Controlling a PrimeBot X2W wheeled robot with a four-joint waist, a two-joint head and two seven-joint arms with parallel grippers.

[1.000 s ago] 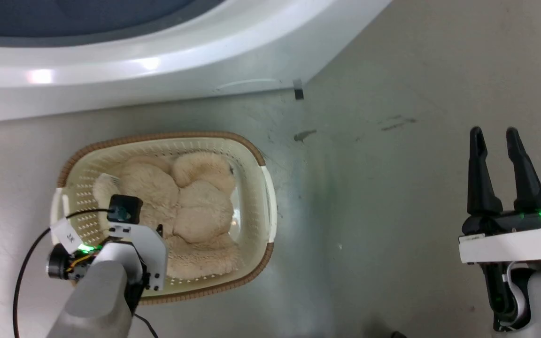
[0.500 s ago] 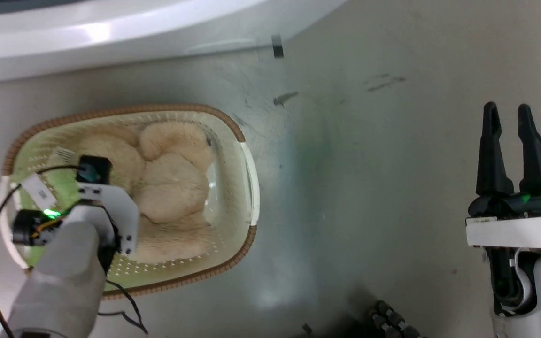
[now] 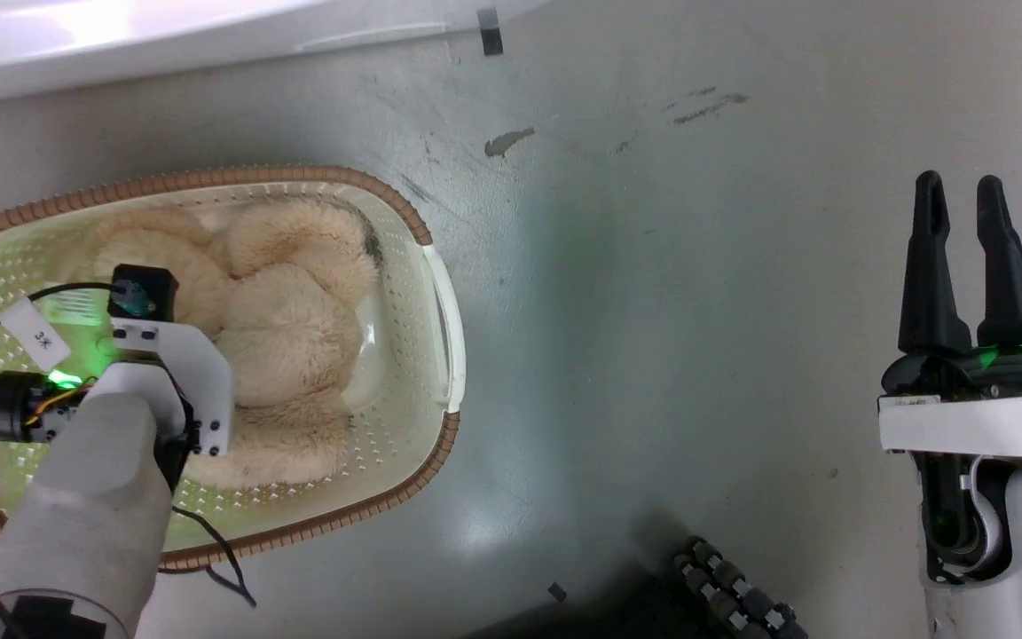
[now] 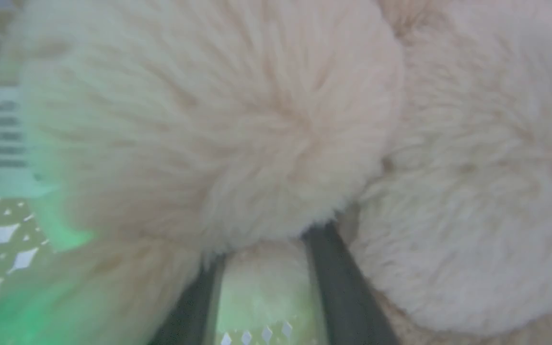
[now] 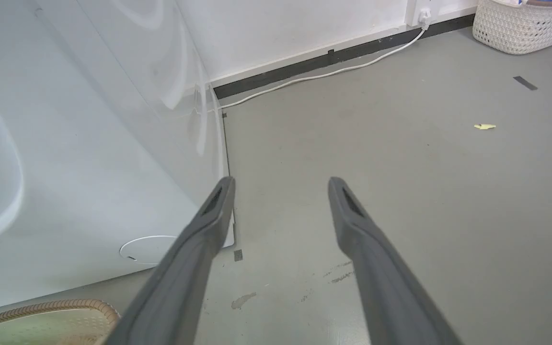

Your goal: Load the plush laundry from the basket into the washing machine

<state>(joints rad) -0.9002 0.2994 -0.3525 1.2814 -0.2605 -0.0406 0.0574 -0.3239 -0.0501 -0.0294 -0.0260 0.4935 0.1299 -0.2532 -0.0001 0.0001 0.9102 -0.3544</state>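
The plush laundry (image 3: 289, 328) is fluffy long-pile cloth, soft and matt; the basket (image 3: 404, 266) is smooth cream plastic pierced with small holes, its rim brown and woven-looking; the washing machine (image 3: 76, 35) has a glossy white shell; the floor (image 3: 653, 311) is smooth grey with a dull sheen, scuffed in places; my right gripper (image 3: 960, 185) has matt dark fingers.

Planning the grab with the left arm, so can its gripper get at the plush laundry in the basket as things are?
Probably yes. The left gripper is down inside the basket, its open fingers pushed against a lobe of the plush laundry, tips hidden in the pile; nothing stands between them.
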